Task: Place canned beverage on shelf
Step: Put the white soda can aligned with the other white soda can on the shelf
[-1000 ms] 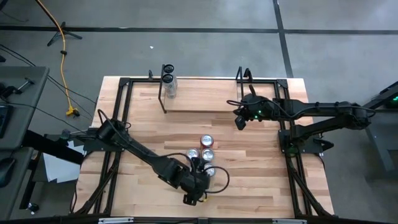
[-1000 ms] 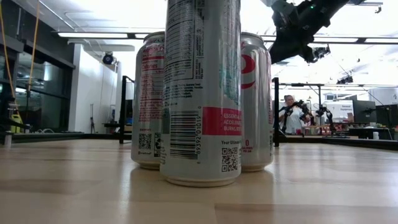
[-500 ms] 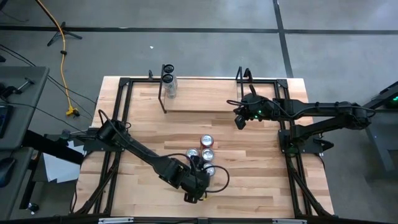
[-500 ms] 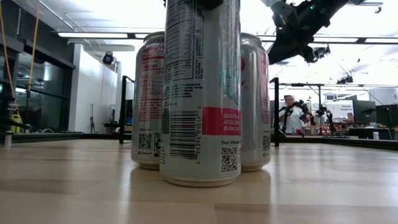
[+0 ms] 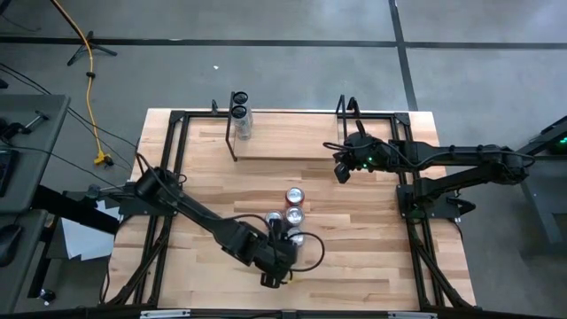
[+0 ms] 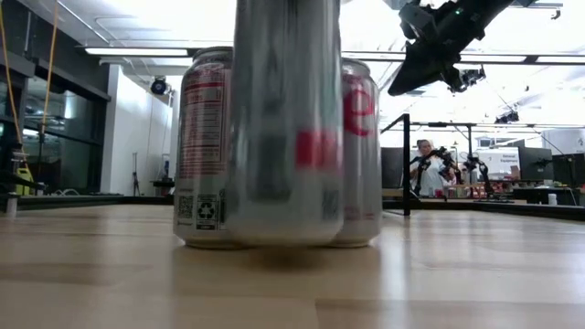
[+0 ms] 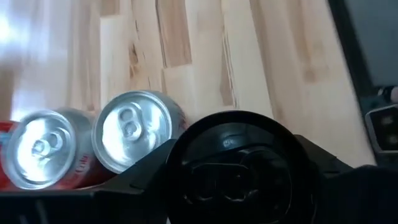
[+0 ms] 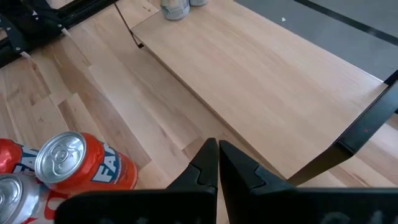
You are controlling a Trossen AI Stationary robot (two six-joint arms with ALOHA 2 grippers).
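Several drink cans stand in a cluster near the table's front middle. My left gripper point(image 5: 285, 246) is shut on the nearest silver can point(image 5: 297, 237), which shows blurred in front in the low view point(image 6: 285, 128). Behind it stand two silver cans point(image 7: 134, 127) and two orange cans point(image 8: 81, 162). The shelf point(image 5: 288, 142), a pale plank on black rods, stands at the far middle, with two cans point(image 5: 240, 113) on its left end. My right gripper point(image 5: 341, 174) hovers shut and empty over the shelf's right end. My left gripper has the silver can between its two fingers, one on each side of the can's wall just below its top rim point(image 7: 236, 127). The fingers come from the table's near side, slanting down. The can stands upright; its blurred base hides whether it touches the table.
The black table frame point(image 5: 177, 120) runs around the wooden top. The shelf's plank is bare from its middle to its right end point(image 8: 267, 81). A person shows far off in the room behind point(image 6: 425, 164).
My left gripper has gone a little toward the table's far edge with the front can, which stays upright. The cans behind it have shifted slightly toward the far edge and the left.
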